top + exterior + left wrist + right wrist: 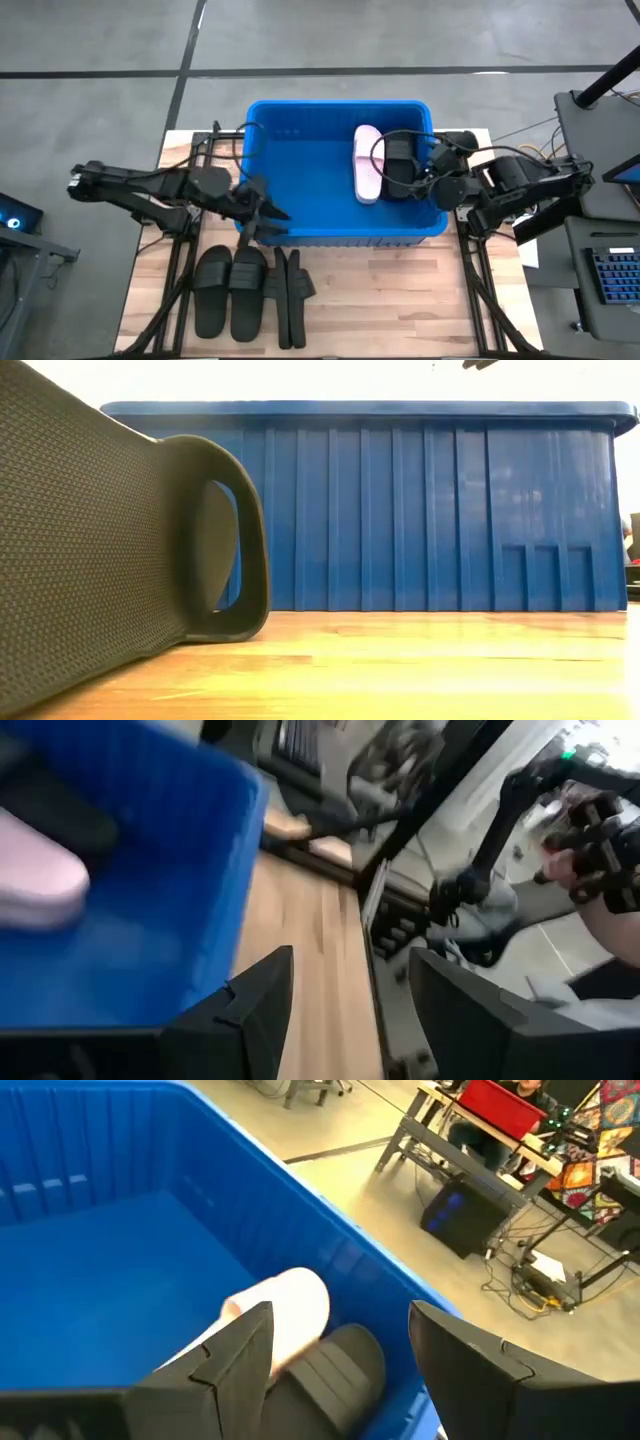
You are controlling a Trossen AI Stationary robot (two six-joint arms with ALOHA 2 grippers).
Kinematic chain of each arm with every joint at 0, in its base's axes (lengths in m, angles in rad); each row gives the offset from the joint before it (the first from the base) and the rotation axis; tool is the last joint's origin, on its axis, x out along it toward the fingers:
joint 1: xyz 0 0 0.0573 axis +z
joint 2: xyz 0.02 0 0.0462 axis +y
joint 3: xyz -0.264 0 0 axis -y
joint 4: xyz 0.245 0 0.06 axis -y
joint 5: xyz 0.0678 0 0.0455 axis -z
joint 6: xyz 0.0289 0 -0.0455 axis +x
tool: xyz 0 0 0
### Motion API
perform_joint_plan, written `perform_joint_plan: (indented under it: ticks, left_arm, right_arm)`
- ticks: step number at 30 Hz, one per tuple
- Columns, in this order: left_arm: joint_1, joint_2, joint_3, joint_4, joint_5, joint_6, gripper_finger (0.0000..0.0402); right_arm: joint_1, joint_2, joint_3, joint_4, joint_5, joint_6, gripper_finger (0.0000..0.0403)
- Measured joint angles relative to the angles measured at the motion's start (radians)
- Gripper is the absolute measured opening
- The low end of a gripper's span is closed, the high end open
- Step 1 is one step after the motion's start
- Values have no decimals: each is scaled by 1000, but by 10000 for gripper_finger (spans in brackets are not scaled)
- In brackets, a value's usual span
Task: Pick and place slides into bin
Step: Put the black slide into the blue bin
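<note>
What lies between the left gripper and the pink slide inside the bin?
In the high view, only the bin's bare blue floor separates the left gripper, at the near-left rim, from the pink slide; no other slide lies between.

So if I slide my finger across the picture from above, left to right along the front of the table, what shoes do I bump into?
A flat black slide → a second flat black slide → two black slides standing on edge, close together.

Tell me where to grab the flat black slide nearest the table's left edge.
Probably grip the wide strap of that black slide, coming straight down from above: it lies sole-down and its strap arches clear of the footbed. The open left gripper is nearest, by the bin.
</note>
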Motion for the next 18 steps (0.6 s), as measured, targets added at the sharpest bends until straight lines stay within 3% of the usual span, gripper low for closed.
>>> perform_joint_plan:
  ticks: [11, 18]
  left_arm:
    - [-116, 263, 254, -178, 3, -89, 184]
    - [-228, 336, 312, -503, 2, -279, 184]
  right_arm:
    - [-2, -74, 0, -35, -1, 0, 224]
    - [-2, -81, -7, -62, -10, 0, 224]
